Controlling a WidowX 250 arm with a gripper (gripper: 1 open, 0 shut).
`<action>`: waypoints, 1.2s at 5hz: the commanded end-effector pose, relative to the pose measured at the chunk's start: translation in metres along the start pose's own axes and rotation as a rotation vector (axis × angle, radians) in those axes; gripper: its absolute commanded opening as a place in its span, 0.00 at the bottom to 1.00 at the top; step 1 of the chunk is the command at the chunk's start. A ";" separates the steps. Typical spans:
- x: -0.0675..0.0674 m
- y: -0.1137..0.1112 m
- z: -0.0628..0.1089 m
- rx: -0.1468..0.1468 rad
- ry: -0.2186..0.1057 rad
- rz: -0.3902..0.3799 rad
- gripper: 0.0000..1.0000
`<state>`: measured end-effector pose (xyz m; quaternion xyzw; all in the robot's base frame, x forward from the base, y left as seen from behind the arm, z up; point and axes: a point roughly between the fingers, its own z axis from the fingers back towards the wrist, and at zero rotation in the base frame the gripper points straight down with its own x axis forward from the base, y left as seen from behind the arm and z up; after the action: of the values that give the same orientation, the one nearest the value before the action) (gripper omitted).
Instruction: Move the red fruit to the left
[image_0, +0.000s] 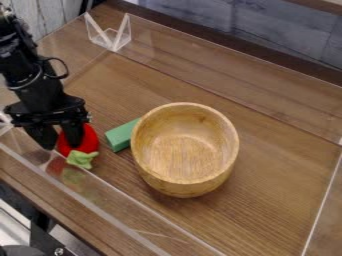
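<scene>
The red fruit (78, 146), a small toy with a light green cap at its lower end, lies on the wooden table at the left, near the front clear wall. My black gripper (58, 137) points straight down over it, and its fingers stand apart on either side of the fruit's left part. The jaws look open and the fruit rests on the table. The gripper body hides part of the fruit's left side.
A flat green block (123, 134) lies just right of the fruit, against a wooden bowl (187, 108). Clear plastic walls (134, 215) border the table at the front and right. A clear triangular stand (110, 33) sits at the back.
</scene>
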<state>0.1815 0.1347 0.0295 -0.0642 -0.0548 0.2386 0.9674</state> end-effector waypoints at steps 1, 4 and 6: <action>0.005 -0.014 0.009 0.014 -0.056 0.057 1.00; 0.002 -0.023 0.012 0.010 -0.091 -0.032 0.00; 0.015 -0.023 0.019 0.016 -0.104 -0.036 0.00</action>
<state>0.1943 0.1162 0.0424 -0.0538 -0.0826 0.2258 0.9692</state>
